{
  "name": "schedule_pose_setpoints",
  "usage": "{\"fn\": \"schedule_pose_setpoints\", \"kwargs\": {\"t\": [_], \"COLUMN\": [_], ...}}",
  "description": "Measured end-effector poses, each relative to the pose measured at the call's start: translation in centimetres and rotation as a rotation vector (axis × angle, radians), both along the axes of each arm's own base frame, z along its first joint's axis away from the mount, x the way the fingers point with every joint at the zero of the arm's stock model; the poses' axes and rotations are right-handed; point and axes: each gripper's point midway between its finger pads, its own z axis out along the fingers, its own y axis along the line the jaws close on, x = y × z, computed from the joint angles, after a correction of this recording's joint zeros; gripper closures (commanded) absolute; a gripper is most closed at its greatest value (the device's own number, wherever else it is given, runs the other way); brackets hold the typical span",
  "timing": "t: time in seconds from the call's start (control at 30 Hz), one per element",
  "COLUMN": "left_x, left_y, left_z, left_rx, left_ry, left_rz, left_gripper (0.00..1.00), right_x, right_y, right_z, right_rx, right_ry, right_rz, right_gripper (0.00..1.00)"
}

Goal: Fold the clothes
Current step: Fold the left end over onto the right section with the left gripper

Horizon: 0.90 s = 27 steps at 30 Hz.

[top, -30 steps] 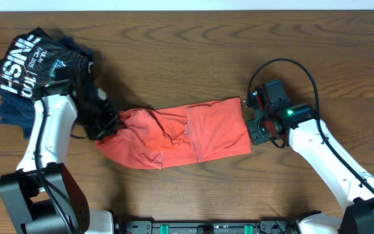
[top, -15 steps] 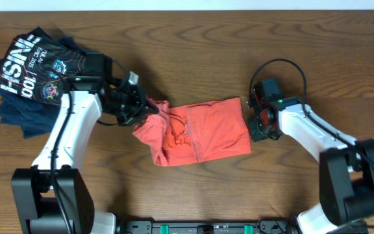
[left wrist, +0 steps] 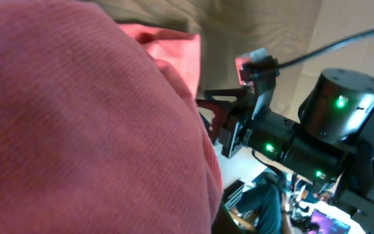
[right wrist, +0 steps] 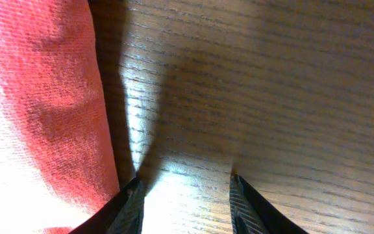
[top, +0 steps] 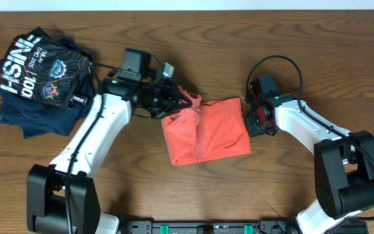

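Only readable print is sitting on the dark navy cotton shirt, top of the stack: big white block letters reading "INISH", running sideways, with "100" next to them. Smaller white lines and the round emblem are coming out too blurred to read.

There is 1 big table made of brown wood, and it fills almost the whole view from above. The wood has dark wavy lines that run from side to side. Along the far edge sits a thin pale strip (wall or floor, hard to tell). Up close, light makes 1 bright shiny patch on the wood, with soft dark shadows beside it.
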Motion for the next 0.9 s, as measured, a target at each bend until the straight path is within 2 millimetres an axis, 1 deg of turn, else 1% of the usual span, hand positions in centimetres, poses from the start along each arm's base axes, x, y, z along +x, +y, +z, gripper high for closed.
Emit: {"fn": "schedule_pose_setpoints", "kwargs": {"t": [0.13,0.27,0.4,0.67,0.73,0.77,0.8,0.83,0.87,0.9], "left_x": [-0.6,-1.8,-2.1,-1.8,-1.8,-1.7,-1.5,-1.4,-1.3,-1.2], "left_y": [-2.8,-5.2,-5.9,-7.1,-7.3,-7.6,-7.9,-8.2,-8.7,-9.2], "left_z": [0.1,-0.4,-1.0,-1.0,-1.0,-0.9,-0.7,-0.5,-0.1,0.2], "left_rx": [0.019,0.071,0.135,0.171,0.18,0.179,0.172,0.165,0.152,0.139], "left_ry": [-0.056,-0.085,-0.114,-0.171,-0.181,-0.194,-0.208,-0.224,-0.24,-0.257], "left_rz": [-0.048,-0.078,-0.075,-0.05,-0.044,-0.04,-0.039,-0.041,-0.039,-0.039], "left_gripper": [0.94,0.94,0.94,0.93,0.91,0.87,0.78,0.62,0.49,0.43], "right_x": [0.0,0.1,0.0,0.0,0.0,0.0,0.0,0.0,0.0,0.0], "right_y": [0.1,0.1,0.1,0.1,0.1,0.1,0.1,0.1,0.1,0.1], "right_z": [0.0,0.0,0.0,0.0,0.0,0.0,0.0,0.0,0.0,0.0], "right_rx": [-0.001,-0.001,-0.001,-0.002,-0.002,-0.002,-0.002,-0.002,-0.002,-0.002], "right_ry": [-0.002,-0.002,-0.001,0.0,0.001,0.001,0.001,0.001,0.001,0.002], "right_rz": [0.004,0.004,0.004,0.004,0.004,0.004,0.004,0.004,0.004,0.004], "right_gripper": [0.59,0.59,0.59,0.59,0.58,0.58,0.58,0.59,0.6,0.62]}}
